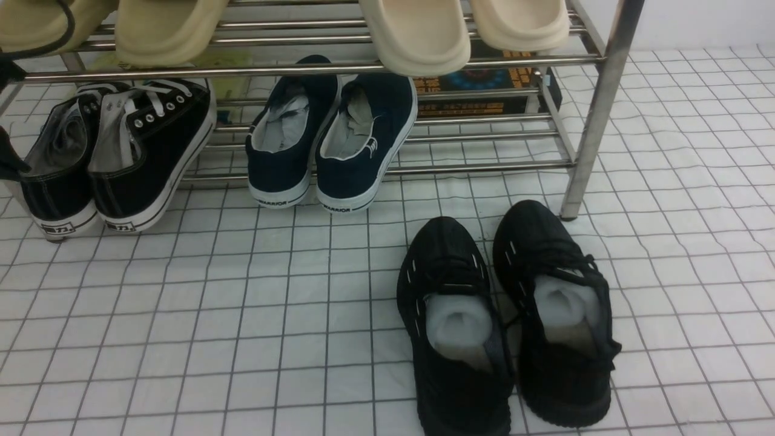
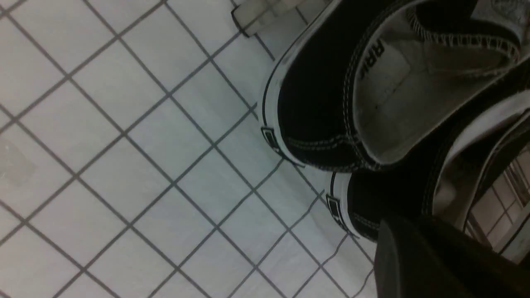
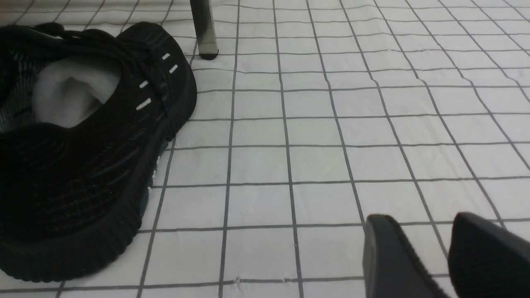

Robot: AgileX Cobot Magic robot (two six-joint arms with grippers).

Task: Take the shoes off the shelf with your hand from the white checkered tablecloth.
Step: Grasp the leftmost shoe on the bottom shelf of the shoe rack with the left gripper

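The shoes [image 1: 115,151], black canvas lace-ups with white laces and white soles, lean on the lower bars of the chrome shelf [image 1: 596,109] at the far left, heels down on the white checkered tablecloth [image 1: 242,315]. In the left wrist view both heels [image 2: 331,103] show close up. My left gripper [image 2: 418,231] is a dark mass right at the nearer shoe's heel collar. Its jaws merge with the black canvas, so its grip is unclear. In the front view only a black part of it [image 1: 9,160] shows by the left shoe. My right gripper [image 3: 422,231] is open and empty, low over the cloth.
Navy WARRIOR slip-ons [image 1: 330,139] lean on the lower bars mid-shelf. All-black knit sneakers [image 1: 508,321] lie on the cloth at front right, one beside my right gripper [image 3: 83,145]. Beige slippers [image 1: 418,30] sit on the upper tier. The shelf's right leg [image 3: 205,29] stands nearby.
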